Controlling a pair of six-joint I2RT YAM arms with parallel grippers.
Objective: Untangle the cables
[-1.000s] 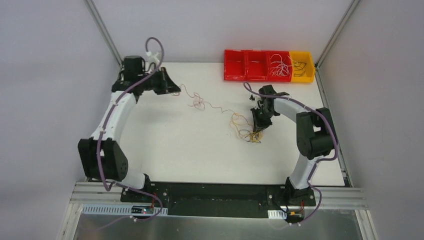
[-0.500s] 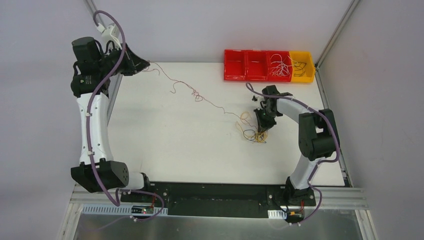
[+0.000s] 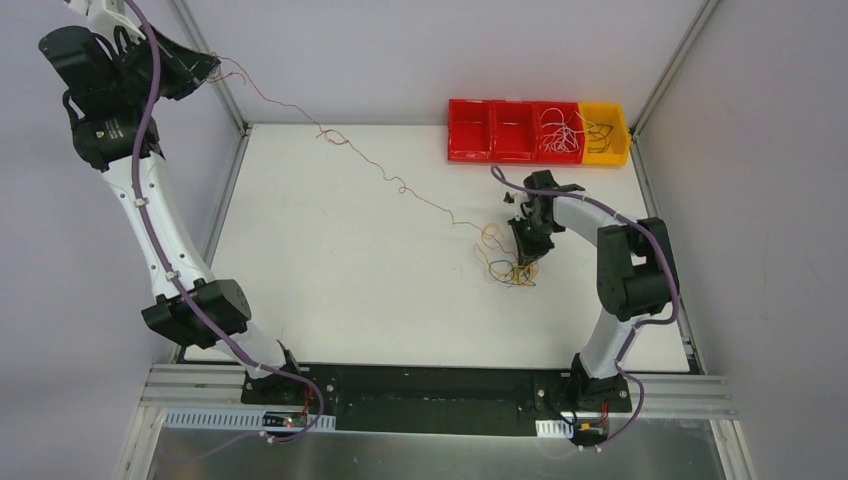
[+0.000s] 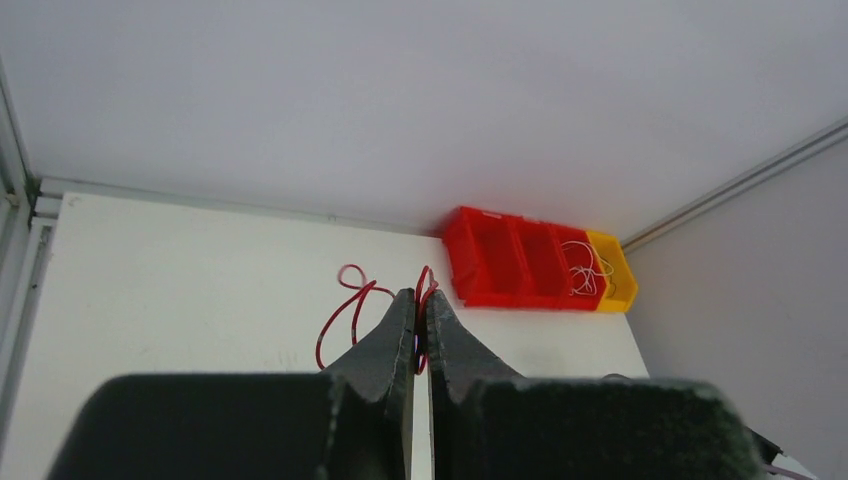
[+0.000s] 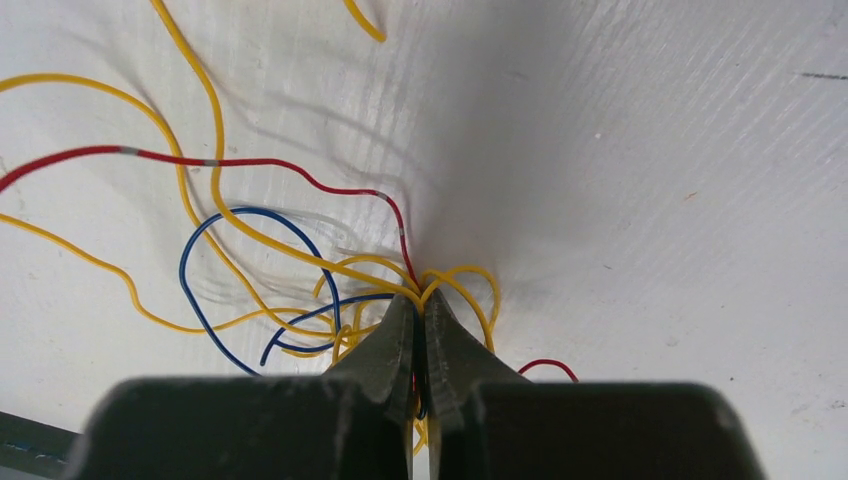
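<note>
**Draw the red strand out while the knot stays pinned**

The left jaws, raised beyond the bench's 10 o'clock corner, are clamped on one end of a hair-thin red wire (image 3: 400, 185). It runs, kinked in places, across the white bench (image 3: 330, 300) to a small clump of yellow, blue and red wires (image 3: 508, 268) at about 3 o'clock. The right jaws are closed together on that clump, pressing it to the surface. As I judge it, the pull goes best slowly, along the wire's own line, with the right arm anchoring. If the clump lifts or cinches tighter, slacken and grip again nearer the knot.
</note>
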